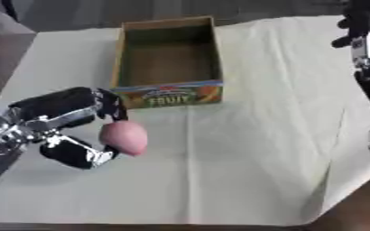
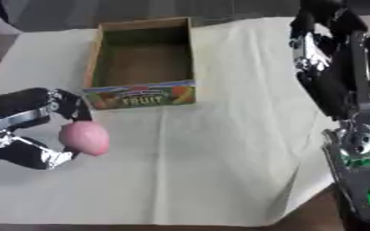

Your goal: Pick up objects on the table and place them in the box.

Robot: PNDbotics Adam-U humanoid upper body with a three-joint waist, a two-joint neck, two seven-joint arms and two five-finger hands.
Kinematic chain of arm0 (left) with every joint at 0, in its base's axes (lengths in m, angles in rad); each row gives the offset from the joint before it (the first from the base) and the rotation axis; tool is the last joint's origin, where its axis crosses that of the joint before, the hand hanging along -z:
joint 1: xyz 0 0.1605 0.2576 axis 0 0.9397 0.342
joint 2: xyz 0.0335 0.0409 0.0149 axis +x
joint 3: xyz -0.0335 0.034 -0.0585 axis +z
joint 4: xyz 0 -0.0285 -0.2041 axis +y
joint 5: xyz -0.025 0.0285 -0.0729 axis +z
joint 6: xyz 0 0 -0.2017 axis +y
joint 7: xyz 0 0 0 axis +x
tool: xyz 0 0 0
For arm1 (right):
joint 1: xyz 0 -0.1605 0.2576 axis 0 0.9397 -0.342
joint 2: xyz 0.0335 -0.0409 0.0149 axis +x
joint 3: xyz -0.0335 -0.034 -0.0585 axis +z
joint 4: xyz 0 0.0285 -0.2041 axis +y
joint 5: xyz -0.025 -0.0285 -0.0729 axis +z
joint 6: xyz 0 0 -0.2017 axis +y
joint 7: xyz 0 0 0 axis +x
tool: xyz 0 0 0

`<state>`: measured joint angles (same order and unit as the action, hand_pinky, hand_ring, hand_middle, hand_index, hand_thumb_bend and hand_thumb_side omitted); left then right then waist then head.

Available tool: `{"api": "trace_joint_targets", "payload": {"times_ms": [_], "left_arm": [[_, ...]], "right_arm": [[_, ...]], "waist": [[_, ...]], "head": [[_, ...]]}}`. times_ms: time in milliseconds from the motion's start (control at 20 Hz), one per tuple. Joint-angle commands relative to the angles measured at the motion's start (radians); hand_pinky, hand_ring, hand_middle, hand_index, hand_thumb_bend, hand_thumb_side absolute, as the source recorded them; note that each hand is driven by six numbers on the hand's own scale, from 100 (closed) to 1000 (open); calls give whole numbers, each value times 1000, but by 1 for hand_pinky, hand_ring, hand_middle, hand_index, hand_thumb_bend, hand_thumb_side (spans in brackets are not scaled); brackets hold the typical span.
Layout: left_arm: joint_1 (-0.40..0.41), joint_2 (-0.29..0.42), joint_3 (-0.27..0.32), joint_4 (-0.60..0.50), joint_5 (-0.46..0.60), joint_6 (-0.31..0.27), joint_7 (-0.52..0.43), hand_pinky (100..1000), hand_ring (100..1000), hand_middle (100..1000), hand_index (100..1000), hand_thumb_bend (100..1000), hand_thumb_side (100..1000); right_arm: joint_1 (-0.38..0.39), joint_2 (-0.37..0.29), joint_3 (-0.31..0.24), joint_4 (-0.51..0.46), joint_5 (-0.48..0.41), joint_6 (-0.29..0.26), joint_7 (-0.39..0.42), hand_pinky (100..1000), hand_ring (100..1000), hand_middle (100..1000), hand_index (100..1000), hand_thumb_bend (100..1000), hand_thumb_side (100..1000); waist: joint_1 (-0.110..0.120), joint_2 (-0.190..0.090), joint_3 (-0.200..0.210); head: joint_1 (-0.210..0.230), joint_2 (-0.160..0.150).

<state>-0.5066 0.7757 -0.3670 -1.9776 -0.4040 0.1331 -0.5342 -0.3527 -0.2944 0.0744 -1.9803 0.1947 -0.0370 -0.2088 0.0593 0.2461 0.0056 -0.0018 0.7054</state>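
The left hand [image 1: 66, 128] sits at the near left of the table [image 1: 259, 149], which is covered with a pale cloth. Its fingers [image 1: 109, 106] curl over the top of a pink rounded object [image 1: 125, 137], and its thumb [image 1: 81, 153] closes in from below, so the object is pinched between them. The object is already lifted clear of the cloth.

The box [image 1: 169, 54], an open cardboard carton with a printed fruit label on its near wall, stands just beyond the hand, toward the far centre of the table. It appears empty. The pink object is held near the carton's near left corner, but apart from it.

The right hand [image 2: 311, 54] is raised at the far right edge, well apart from the object and the box. Its fingers are open.

Hazards, by judgement:
- The object is smooth and rounded, and the grip covers only its left side. It may roll out toward the right during the carry.
- The near wall of the box stands between hand and interior. A low carry would strike it and push the carton across the cloth.
- The cloth is creased and may drag with the hand if it dips too low.
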Motion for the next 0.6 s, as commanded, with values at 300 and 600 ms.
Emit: {"api": "trace_joint_targets", "payload": {"times_ms": [300,600], "left_arm": [[-67,53,88,3,48,17,69,708,762,685,577,149,156],[-171,49,92,151,16,7,124,703,758,675,574,145,150]], "right_arm": [[-18,-9,-1,-20,-5,-2,5,574,815,564,774,155,631],[-19,-11,5,-20,-8,-2,13,574,815,563,774,155,631]], "waist": [[-3,-17,-8],[3,-20,-21]], "head": [[-6,-19],[11,-21]]}}
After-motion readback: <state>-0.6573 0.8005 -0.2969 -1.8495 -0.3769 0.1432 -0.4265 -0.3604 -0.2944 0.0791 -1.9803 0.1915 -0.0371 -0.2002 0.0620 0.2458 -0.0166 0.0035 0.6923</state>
